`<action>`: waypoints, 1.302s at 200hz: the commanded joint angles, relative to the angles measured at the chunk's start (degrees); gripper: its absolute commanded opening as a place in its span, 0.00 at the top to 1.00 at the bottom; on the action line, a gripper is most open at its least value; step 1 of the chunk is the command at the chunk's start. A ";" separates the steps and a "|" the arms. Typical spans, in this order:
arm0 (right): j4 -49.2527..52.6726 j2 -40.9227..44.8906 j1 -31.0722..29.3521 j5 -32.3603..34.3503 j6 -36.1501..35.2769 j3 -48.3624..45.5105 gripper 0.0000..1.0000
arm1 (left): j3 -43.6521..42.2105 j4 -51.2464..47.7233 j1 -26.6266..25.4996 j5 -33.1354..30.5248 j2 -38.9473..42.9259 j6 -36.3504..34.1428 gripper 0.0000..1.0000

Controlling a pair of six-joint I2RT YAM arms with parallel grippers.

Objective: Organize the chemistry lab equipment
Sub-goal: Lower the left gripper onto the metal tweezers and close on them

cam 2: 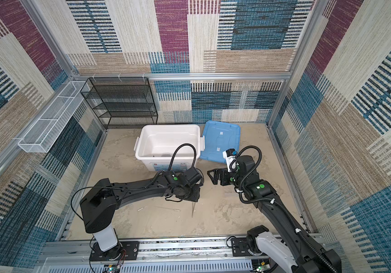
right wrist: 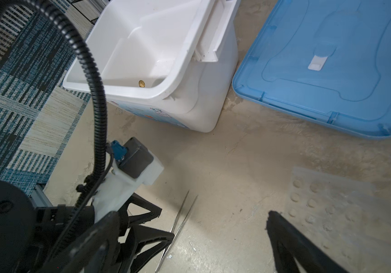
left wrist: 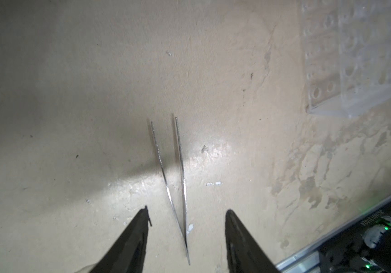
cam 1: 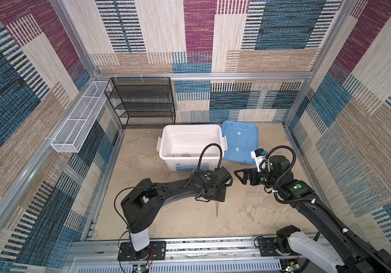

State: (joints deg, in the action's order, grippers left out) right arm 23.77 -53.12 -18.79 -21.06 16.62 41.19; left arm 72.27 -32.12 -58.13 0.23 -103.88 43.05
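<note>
A small walled cell is seen from above. Its walls (cam 1: 189, 35) are covered in woven fabric patterned with blue, maroon, cream and tan blocks, and are edged by an aluminium frame (cam 1: 201, 76). The table (cam 1: 142, 165) is a mottled beige surface, scuffed and patchy.

A black mesh shelf (cam 1: 142, 101) is stood in the back left corner, and a white wire basket (cam 1: 78, 123) is fixed along the left wall. A big white tub (cam 1: 191, 127) is placed at the middle of the back edge, with a flat blue lid (cam 1: 239, 141) laid just beside it toward the right edge.

Thin metal tweezers (left wrist: 182, 165) are laid flat near the table's middle. The left claw (left wrist: 187, 210) is lowered over them, its fingers spread on either side with the tweezers between and untouched. The transparent tube rack (left wrist: 355, 71) is set near them, toward the right edge. Slim clear droppers (cam 1: 193, 209) are laid nearer the front edge. The right claw (cam 1: 241, 176) is held spread wide above the table, with nothing gripped.
</note>
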 commanded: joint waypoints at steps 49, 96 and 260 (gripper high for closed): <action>-0.08 -0.06 -0.03 1.99 -1.15 -1.20 0.02 | 2.77 -4.11 -0.50 -1.06 -5.56 1.71 0.50; -0.70 -0.03 -0.02 3.94 -0.75 -1.47 0.03 | 4.19 -5.59 -0.67 -0.93 -7.98 1.97 0.57; -2.68 1.33 -0.07 6.59 3.94 -3.83 0.06 | 6.05 -9.98 -0.74 -4.75 -11.17 0.12 0.79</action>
State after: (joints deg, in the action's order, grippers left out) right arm 23.35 -52.05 -18.79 -14.98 19.51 37.52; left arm 78.41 -40.14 -58.89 -3.62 -113.89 42.83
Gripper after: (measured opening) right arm 0.940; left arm 0.222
